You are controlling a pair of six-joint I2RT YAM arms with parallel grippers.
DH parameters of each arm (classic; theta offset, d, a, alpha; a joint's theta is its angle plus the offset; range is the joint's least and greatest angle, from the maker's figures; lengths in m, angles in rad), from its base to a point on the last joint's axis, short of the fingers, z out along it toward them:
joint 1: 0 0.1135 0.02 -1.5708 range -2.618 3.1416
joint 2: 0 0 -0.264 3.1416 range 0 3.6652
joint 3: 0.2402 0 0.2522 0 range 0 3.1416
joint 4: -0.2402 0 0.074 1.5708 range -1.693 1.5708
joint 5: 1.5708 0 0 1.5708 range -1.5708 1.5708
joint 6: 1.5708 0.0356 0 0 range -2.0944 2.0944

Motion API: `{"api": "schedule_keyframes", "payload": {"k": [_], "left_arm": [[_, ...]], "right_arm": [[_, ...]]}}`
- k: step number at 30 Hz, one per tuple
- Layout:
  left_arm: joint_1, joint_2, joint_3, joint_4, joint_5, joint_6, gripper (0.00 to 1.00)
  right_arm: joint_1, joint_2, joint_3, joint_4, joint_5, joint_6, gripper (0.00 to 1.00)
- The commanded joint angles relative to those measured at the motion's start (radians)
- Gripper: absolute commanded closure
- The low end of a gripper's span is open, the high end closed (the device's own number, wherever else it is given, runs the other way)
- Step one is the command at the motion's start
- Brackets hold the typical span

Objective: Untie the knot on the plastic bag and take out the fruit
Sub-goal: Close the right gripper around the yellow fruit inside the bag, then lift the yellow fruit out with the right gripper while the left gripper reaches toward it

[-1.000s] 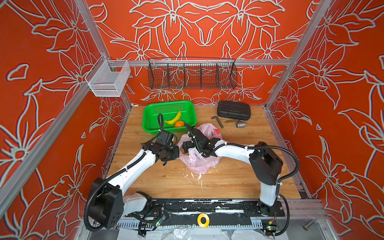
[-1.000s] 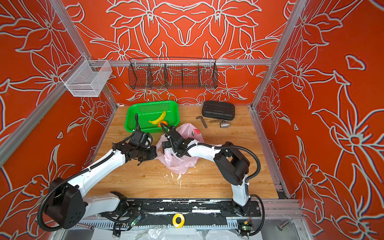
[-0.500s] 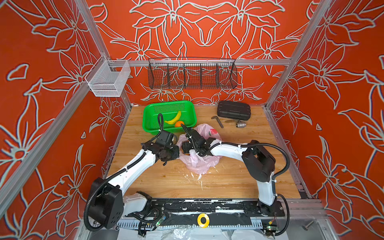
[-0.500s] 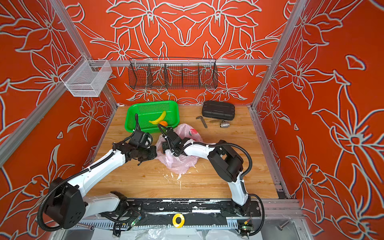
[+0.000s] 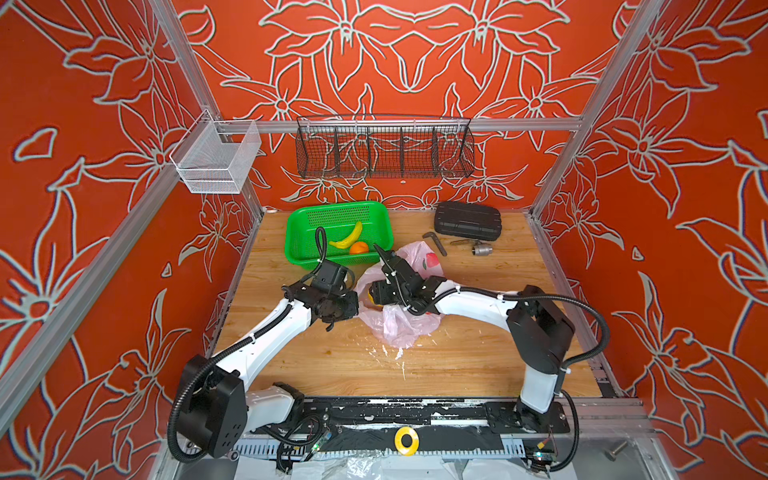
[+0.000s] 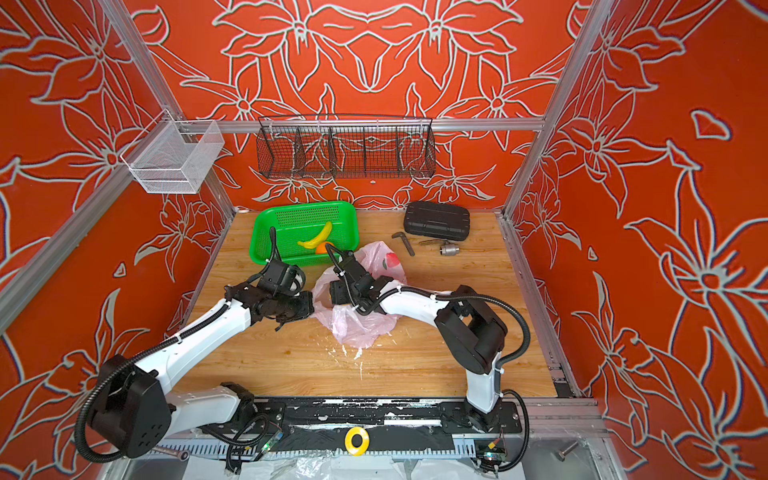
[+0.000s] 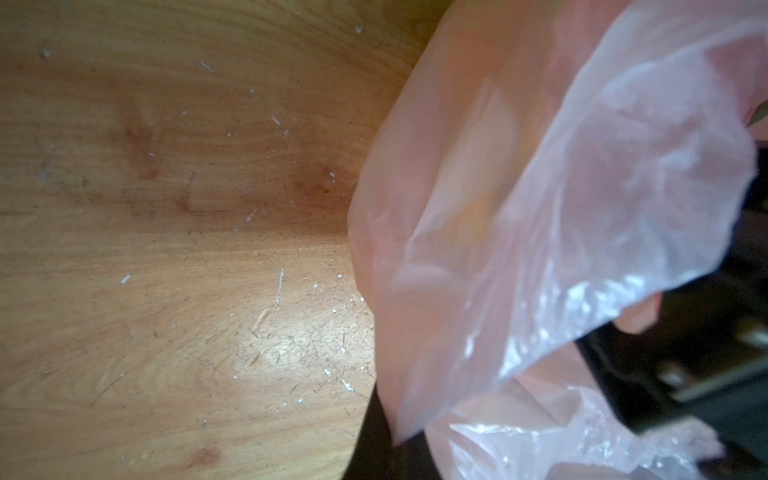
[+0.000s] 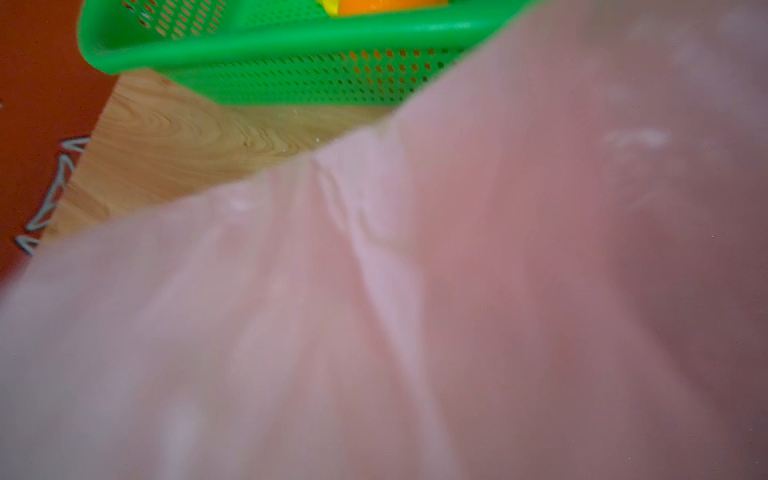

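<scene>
The pink plastic bag [image 5: 401, 328] [image 6: 357, 328] lies crumpled mid-table, just in front of the green basket. My left gripper [image 5: 351, 305] [image 6: 307, 307] is shut on the bag's left edge; in the left wrist view the film [image 7: 561, 232] spills from its dark finger [image 7: 372, 440]. My right gripper [image 5: 376, 293] [image 6: 334, 293] reaches into the bag's mouth from the right, its fingers hidden by plastic that fills the right wrist view [image 8: 415, 311]. A yellow fruit [image 5: 368, 296] shows inside the bag between the grippers. An orange fruit [image 5: 358, 247] lies in the basket. The knot is hidden.
The green basket [image 5: 299, 249] at the back left also holds a yellow banana [image 5: 349, 237]. A black case [image 5: 467, 220], a hex key [image 5: 434, 241] and a metal chuck [image 5: 482, 249] lie at the back right. Wire baskets hang on the walls.
The right arm's elbow swung left and came back, while its gripper stayed in the bag's mouth. The left arm and the bag have hardly moved.
</scene>
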Motion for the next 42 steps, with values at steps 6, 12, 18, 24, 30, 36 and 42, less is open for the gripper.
{"api": "schedule_keyframes", "payload": {"k": [6, 12, 18, 24, 30, 36, 42], "left_arm": [[0.004, -0.001, 0.003, 0.006, 0.003, -0.024, 1.00], [0.004, 0.006, 0.005, 0.020, 0.008, -0.034, 0.93], [0.004, -0.009, 0.009, 0.038, 0.021, -0.037, 0.65], [0.004, -0.086, 0.002, 0.117, 0.065, 0.026, 0.51], [0.004, -0.194, 0.043, 0.199, 0.045, 0.169, 0.46], [0.004, -0.293, 0.080, 0.342, 0.121, 0.387, 0.32], [0.004, -0.270, 0.142, 0.472, 0.300, 0.557, 0.14]], "right_arm": [[-0.008, -0.197, -0.106, 0.103, -0.102, 0.065, 0.41], [-0.008, -0.296, -0.200, 0.160, -0.211, 0.117, 0.42], [-0.008, -0.390, -0.246, 0.166, -0.211, 0.147, 0.42], [-0.033, -0.479, -0.231, 0.163, -0.173, 0.172, 0.41], [-0.103, -0.510, -0.168, 0.158, -0.236, 0.211, 0.42], [-0.226, -0.508, -0.131, 0.189, -0.351, 0.299, 0.42], [-0.293, -0.503, -0.099, 0.192, -0.432, 0.339, 0.42]]}}
